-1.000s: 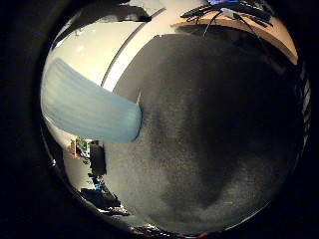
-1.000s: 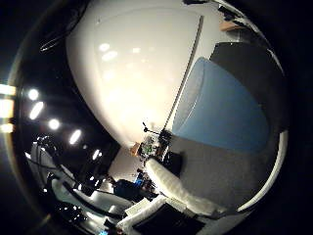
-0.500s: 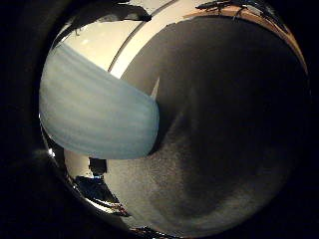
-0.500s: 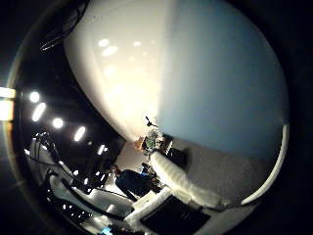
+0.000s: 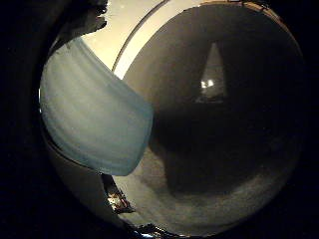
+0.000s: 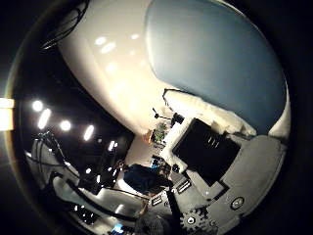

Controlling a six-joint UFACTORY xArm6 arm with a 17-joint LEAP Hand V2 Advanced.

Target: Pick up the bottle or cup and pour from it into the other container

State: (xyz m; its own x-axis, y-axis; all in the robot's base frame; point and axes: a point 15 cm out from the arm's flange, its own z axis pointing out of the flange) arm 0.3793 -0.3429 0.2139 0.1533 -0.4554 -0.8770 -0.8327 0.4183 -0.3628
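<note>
White padded finger [image 6: 215, 115] of the right hand [image 6: 222, 161], with black block and grey geared body behind it, lies curled against the side of a pale blue ribbed plastic cup [image 5: 92, 117]. Contact line runs along the cup's wall in the thumb-side palm view; the finger presses on the cup rather than standing apart from it, so the hand reads as clamped on the cup, though only this finger and part of a second are visible and how the others lie cannot be told. Cup fills much of both palm views, so it sits close against the palm. Faint horizontal ridges show across its wall in the little-finger-side view; its rim or base edge curves round near the middle of that view. Whether the cup rests on anything or hangs free cannot be told. Beside the cup, a dark grey speckled mat surface [image 5: 214, 199] spreads under the hand, much of it in heavy shadow, with a dim lit wedge shape [image 5: 213, 74] further out. A white glossy rounded surface [image 6: 112, 78] with reflected light spots lies past the cup. Beyond that, dark room with a row of bright ceiling lights [image 6: 63, 125] and cluttered equipment too small to identify. No second container can be made out in either view.
</note>
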